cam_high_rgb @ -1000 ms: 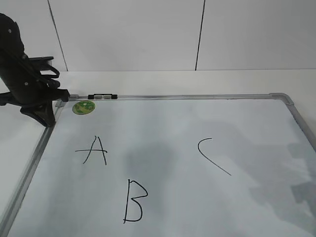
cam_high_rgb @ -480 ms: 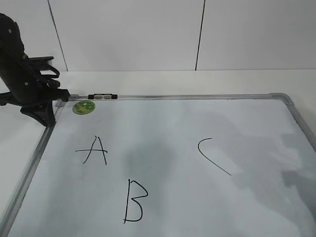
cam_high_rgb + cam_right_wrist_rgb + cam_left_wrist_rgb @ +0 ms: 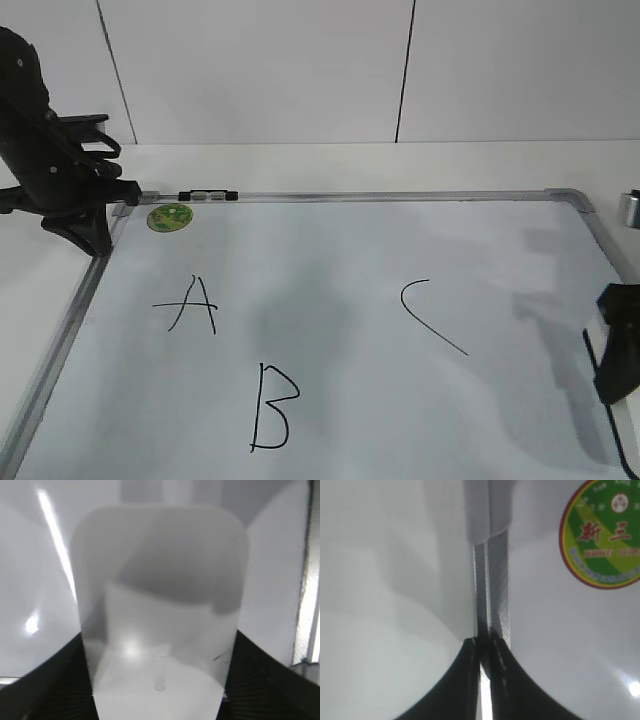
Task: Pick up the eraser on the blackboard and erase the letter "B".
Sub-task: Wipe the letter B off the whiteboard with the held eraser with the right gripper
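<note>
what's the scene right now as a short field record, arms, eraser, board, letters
left gripper: shut on the blackboard frame by the green sticker
right gripper: fingers either side of the eraser, at the board's right edge
eraser: white block, seen in the right wrist view and partly in the exterior high view
letter "B": intact, front centre-left
other letters: A, C, both intact

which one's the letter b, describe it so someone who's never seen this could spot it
Find the blackboard, really a large white board in a silver-grey frame. Three black handwritten marks sit on it; the letter "B" is the lowest, nearest the camera, below and right of the A. It alone has two stacked loops.
</note>
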Controlling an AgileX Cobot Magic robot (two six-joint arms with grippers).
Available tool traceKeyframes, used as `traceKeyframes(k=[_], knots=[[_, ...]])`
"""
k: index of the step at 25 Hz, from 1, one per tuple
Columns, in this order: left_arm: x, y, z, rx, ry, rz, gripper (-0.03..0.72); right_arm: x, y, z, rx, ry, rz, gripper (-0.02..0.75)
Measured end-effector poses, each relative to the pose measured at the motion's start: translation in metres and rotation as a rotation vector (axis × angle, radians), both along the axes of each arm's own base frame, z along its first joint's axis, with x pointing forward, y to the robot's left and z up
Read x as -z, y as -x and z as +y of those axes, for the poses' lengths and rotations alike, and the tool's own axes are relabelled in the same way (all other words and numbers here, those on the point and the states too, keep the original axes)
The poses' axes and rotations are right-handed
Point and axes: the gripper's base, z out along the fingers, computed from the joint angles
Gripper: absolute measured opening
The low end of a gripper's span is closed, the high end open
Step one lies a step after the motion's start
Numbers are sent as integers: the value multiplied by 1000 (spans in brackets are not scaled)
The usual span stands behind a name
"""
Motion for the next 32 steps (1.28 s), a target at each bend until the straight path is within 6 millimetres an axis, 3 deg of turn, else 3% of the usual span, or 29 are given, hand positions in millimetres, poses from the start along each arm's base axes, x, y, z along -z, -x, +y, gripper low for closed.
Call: traceKeyframes(k=[10, 17, 24, 32], knots=[[0, 0, 0, 2, -3, 0, 17, -5, -21, 108, -283, 22, -72, 552], [0, 0, 0, 3, -4, 3, 16, 14, -43, 171, -430, 72, -75, 552], [0, 0, 0, 3, -4, 5, 16, 37, -59, 219, -520, 88, -81, 552], [0, 0, 1, 3, -7, 5, 16, 56, -71, 241, -562, 143, -4, 552]])
